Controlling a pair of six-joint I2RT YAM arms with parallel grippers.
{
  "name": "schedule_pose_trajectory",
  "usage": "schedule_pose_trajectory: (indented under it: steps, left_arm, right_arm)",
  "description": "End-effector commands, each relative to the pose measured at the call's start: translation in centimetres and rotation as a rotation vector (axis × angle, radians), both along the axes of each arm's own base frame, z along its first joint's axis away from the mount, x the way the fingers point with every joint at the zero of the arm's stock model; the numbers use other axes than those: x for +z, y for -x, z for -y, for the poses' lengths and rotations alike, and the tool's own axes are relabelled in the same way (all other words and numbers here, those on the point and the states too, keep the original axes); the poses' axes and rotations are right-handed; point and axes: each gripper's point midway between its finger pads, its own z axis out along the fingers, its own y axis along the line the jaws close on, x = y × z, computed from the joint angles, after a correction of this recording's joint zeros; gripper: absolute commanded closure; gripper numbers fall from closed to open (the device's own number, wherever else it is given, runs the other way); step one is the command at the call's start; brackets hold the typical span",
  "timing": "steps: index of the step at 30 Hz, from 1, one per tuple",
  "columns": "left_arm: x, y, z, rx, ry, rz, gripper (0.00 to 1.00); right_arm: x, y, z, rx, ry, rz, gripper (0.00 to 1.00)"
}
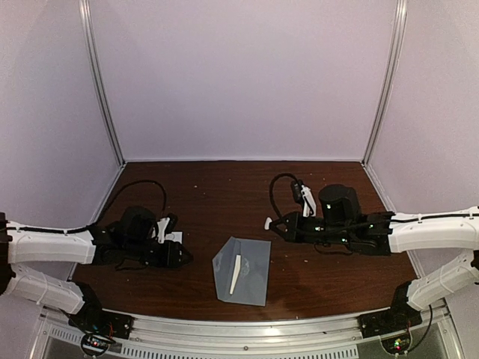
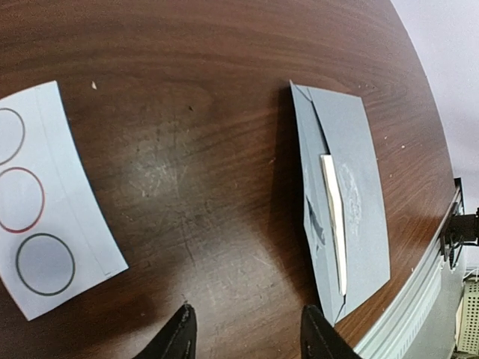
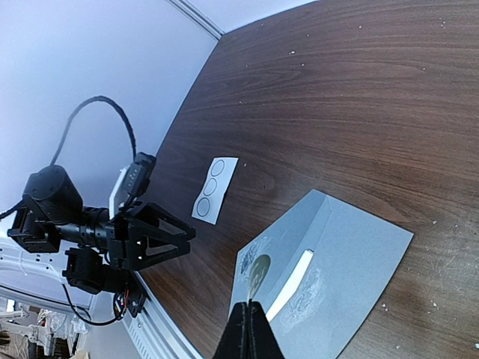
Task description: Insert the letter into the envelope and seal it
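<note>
A: One envelope [image 1: 241, 271], grey-blue, flat on the table [image 1: 209, 187] between the two arms.
B: Wrist views add?
A: Three circles on a sticker sheet [image 2: 45, 202]; overhead, the left arm half hides it. Pale strip [image 2: 334, 217] along the envelope's fold, possibly the letter's edge.
B: Jaws?
A: Left jaws spread, empty, near the sheet. Right jaws pressed together, beside the envelope.

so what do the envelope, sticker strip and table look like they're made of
Envelope: thin matte grey-blue paper, judging by its crisp folds and scuffed patches. Sticker strip: white paper or film, printed with rings. Table: dark wood or wood-look laminate; grain shows, with slight sheen and fine scratches.
</note>
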Motion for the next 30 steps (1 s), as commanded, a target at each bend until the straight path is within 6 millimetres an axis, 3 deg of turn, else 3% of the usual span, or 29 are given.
schedule_pose_trajectory:
  steps: [1, 14, 22, 25, 30]
  left_arm:
    - [0.6, -0.9, 2.7, -0.044, 0.074, 0.022, 0.55]
    - [-1.6, -0.7, 6.9, -0.149, 0.018, -0.008, 0.75]
    - [-1.0, -0.8, 8.3, -0.174, 0.019, 0.018, 0.85]
    - [-1.0, -0.8, 8.2, -0.169, 0.012, 0.025, 0.9]
    - [-1.6, -1.6, 6.2, -0.07, -0.069, 0.04, 0.91]
  right_arm:
    - [1.0, -0.1, 0.1, 0.001, -0.028, 0.027, 1.0]
    - [1.1, -0.2, 0.1, 0.003, -0.024, 0.031, 1.0]
    - [1.1, -0.1, 0.3, 0.004, -0.02, 0.033, 1.0]
    - [1.1, -0.1, 0.3, 0.002, -0.021, 0.032, 1.0]
    - [1.2, -0.1, 0.5, -0.001, -0.021, 0.033, 1.0]
